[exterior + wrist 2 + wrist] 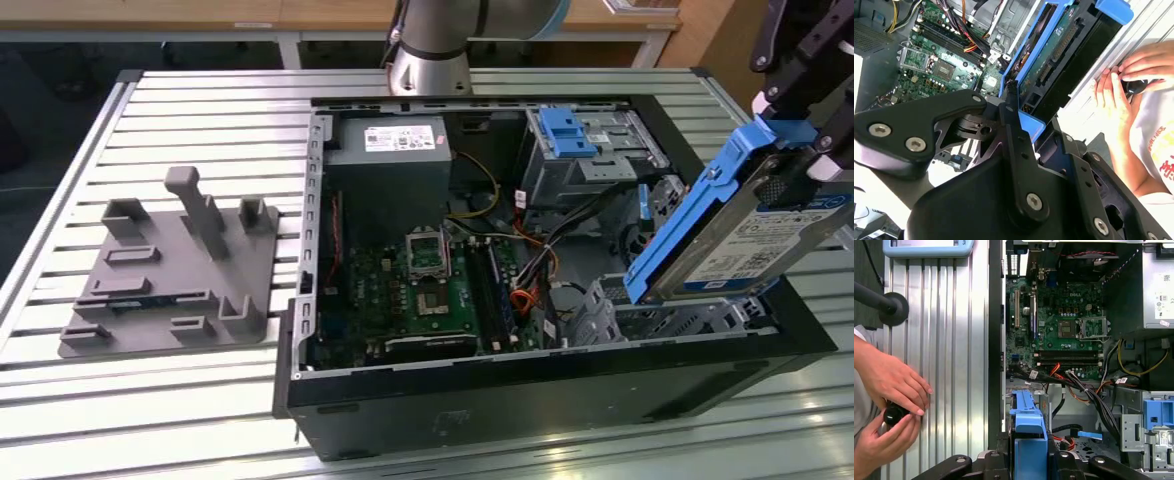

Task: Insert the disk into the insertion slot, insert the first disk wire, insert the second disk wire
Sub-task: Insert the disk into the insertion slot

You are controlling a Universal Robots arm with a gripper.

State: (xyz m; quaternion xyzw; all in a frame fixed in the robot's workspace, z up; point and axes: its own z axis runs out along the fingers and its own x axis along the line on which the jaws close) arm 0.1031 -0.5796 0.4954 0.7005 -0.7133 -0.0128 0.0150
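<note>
Disk sits steeply tilted, clamped in my gripper, its lower end at the insertion slot.

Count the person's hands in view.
2, in the first wrist view, over the slatted table: one hand covers a black knob, the other hand cups it.

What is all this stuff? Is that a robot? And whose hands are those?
Yes, that is a robot arm. One picture looks at the table from outside; the other two come from cameras on the arm's wrist. On the table are an open computer and a grey plastic stand. The gripper, the arm's pincer, is pinching a disk in a blue frame, tilted, its lower end by the metal slot in the computer. The hands in both wrist views are a person's, beside the table, holding a small black knob.
</note>
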